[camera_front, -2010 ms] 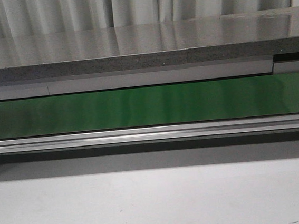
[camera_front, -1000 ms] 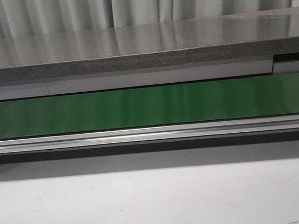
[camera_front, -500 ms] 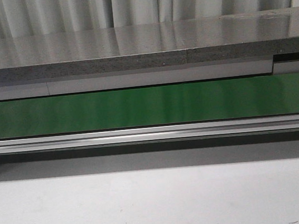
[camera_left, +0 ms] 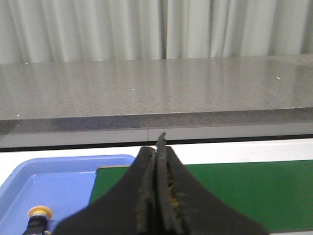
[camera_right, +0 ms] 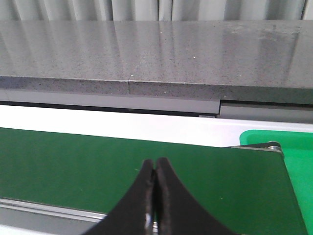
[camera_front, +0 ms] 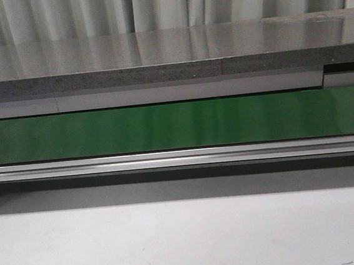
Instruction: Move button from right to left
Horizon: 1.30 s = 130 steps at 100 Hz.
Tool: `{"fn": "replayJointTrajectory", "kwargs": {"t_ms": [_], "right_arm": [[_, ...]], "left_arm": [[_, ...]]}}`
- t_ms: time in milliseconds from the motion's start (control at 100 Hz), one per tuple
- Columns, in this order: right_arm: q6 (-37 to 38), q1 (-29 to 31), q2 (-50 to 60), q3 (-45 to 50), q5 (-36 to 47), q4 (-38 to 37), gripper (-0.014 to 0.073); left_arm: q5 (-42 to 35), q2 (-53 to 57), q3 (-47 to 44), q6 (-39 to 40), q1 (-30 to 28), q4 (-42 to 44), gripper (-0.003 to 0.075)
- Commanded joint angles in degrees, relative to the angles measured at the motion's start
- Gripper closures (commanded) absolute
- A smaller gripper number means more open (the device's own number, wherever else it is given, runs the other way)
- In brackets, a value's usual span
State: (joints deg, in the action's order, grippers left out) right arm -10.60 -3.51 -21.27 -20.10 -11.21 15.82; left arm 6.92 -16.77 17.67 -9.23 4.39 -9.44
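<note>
A button with a round yellow-orange cap on a black body lies in a blue tray, seen only in the left wrist view. My left gripper is shut and empty, above the end of the green belt beside the tray. My right gripper is shut and empty, above the green belt near its other end. Neither gripper shows in the front view, where the belt carries nothing.
A grey stone counter runs behind the belt, with pale curtains behind it. A metal rail edges the belt at the front. A bright green tray sits past the belt's end in the right wrist view.
</note>
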Motion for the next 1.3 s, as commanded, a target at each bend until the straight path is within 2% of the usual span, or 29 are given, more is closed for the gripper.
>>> {"fn": "replayJointTrajectory", "kwargs": {"t_ms": [0, 160, 490, 610, 930, 1290], "right_arm": [[-0.33, -0.11, -0.18, -1.49, 4.26, -0.13, 0.0661], [-0.33, -0.11, -0.18, -1.49, 4.26, -0.13, 0.0661], [-0.33, -0.11, -0.18, -1.49, 4.26, -0.13, 0.0661], [-0.33, -0.11, -0.18, -1.49, 4.4, -0.13, 0.0661], [-0.33, -0.11, -0.25, -1.49, 4.28, -0.13, 0.0661], [-0.33, -0.11, -0.25, -1.49, 4.28, -0.13, 0.0661]], "left_arm": [[-6.08, 0.52, -0.74, 8.47, -1.73, 6.19, 0.0741], [-6.92, 4.57, -5.38, 9.96, -4.07, 7.23, 0.0741], [-9.35, 18.77, -16.53, 9.96, -4.06, 7.95, 0.0741], [-11.97, 18.86, -20.26, 9.96, -3.72, 7.95, 0.0741], [-5.91, 18.86, -20.27, 9.96, -2.79, 8.04, 0.0741], [-5.66, 18.86, -20.17, 9.96, -2.79, 8.04, 0.0741]]}}
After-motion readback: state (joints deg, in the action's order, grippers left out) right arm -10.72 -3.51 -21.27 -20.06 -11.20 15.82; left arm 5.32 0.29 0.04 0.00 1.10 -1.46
